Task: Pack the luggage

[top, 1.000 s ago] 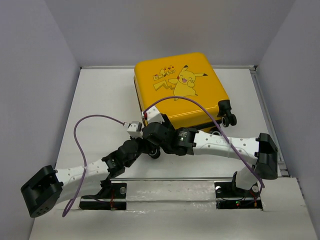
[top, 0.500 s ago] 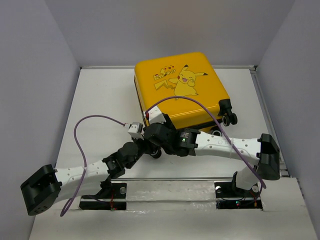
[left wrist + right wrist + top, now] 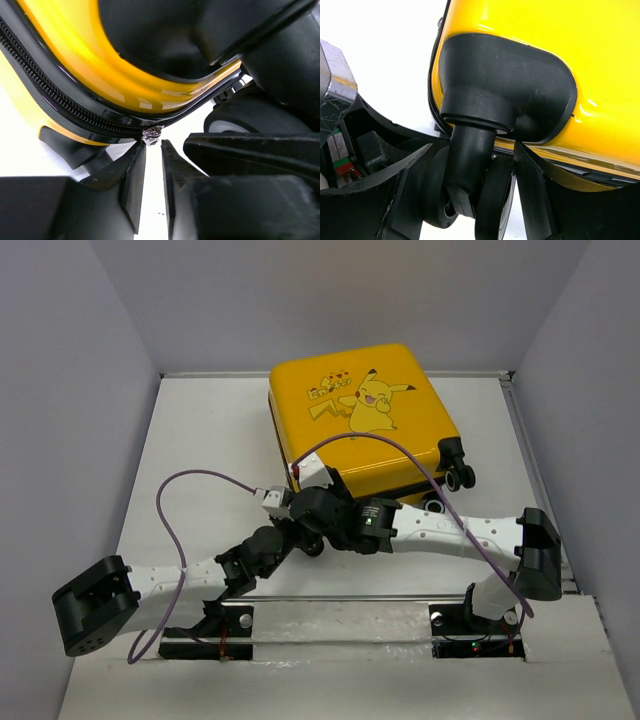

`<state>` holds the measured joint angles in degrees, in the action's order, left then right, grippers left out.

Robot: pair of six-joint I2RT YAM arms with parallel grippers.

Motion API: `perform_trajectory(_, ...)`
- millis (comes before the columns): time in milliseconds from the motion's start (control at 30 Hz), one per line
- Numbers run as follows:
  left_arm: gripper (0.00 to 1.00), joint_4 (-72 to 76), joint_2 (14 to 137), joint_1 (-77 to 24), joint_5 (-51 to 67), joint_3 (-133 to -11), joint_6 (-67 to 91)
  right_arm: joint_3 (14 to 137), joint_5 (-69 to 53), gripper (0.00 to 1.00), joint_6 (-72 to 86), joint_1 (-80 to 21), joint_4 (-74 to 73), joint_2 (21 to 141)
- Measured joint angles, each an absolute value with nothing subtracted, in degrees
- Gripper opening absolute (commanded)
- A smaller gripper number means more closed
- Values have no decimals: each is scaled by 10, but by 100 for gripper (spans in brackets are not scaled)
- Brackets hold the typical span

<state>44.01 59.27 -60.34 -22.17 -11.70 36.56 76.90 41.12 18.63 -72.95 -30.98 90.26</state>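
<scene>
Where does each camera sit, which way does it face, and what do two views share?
Top external: above and behind the bases, looking down at table, luggage, left arm and right arm.
Left wrist: looks along the left gripper at the zipper pull.
Right wrist: the right gripper flanks a caster wheel.
Shared: both wrist views show yellow shell.

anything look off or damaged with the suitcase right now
Nothing damaged or spilled. The luggage lies flat, lid up, a bit askew to the table edges. Its zipper slider sits at a corner, just past the left gripper, fingers slightly parted. The right gripper straddles a wheel; whether it clamps is unclear.
</scene>
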Motion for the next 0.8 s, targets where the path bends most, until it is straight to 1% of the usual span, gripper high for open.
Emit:
perform_trajectory(33, 41, 443, 594, -606, -226, -117, 367, 769, 411, 7, 186, -731, -310, 901)
perform_trajectory(67, 55, 446, 596, -608, -230, -117, 367, 769, 412, 7, 185, -731, -310, 901)
perform_trajectory(100, 61, 447, 596, -609, -233, -117, 368, 769, 414, 7, 184, -732, -309, 901)
perform_trajectory(133, 63, 447, 596, -611, -238, -117, 368, 769, 417, 7, 181, -732, -310, 900)
perform_trajectory(167, 64, 438, 596, -611, -246, -117, 370, 768, 423, 7, 179, -732, -312, 897)
perform_trajectory(333, 55, 439, 595, -612, -260, -117, 369, 762, 426, 7, 177, -732, -312, 892)
perform_trajectory(367, 51, 439, 595, -613, -260, -117, 369, 762, 426, 7, 177, -732, -310, 892)
perform_trajectory(467, 44, 443, 596, -617, -262, -119, 369, 761, 424, 7, 177, -733, -307, 892)
perform_trajectory(500, 40, 445, 596, -618, -262, -119, 369, 761, 425, 7, 177, -733, -305, 892)
perform_trajectory(533, 39, 445, 596, -618, -262, -121, 368, 761, 424, 7, 176, -734, -298, 892)
perform_trajectory(567, 34, 443, 597, -618, -262, -121, 368, 761, 423, 7, 175, -736, -283, 892)
perform_trajectory(633, 33, 438, 601, -618, -266, -121, 366, 761, 422, 7, 175, -740, -278, 888)
perform_trajectory(800, 23, 441, 604, -618, -271, -121, 365, 761, 435, 7, 177, -743, -276, 883)
